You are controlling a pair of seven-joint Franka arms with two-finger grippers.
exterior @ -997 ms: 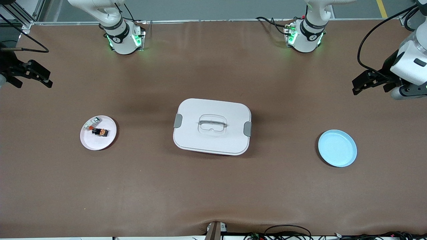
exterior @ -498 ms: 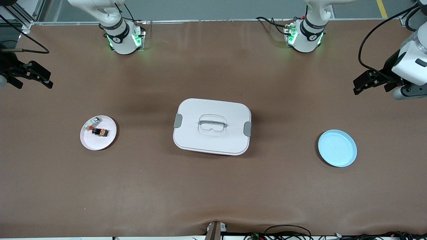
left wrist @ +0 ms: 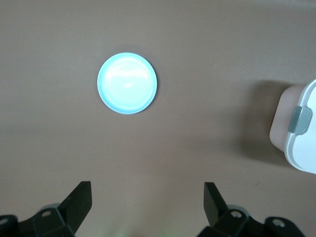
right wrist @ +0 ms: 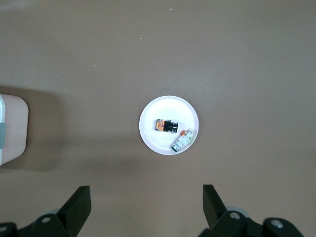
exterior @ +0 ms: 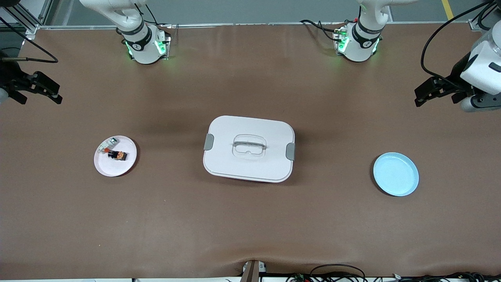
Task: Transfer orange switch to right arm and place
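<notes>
switch: I'm seeing the orange switch (exterior: 118,155) lying on the white plate (exterior: 124,167), beside a white-grey block (exterior: 108,144).
left gripper (exterior: 426,92): hovering at its table end, fingers wide apart, empty.
right gripper (exterior: 44,89): hovering at its end, spread wide, empty.
progress: I'm judging nothing started; pickup, handoff, placing all remaining.
blue plate (exterior: 407,186): bare.

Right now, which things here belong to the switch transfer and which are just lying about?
Job:
- orange switch on the white plate
- left gripper, open, empty
- right gripper, open, empty

Lying about:
- white-grey block, same plate
- lidded white box
- blue plate, nothing on it
</notes>
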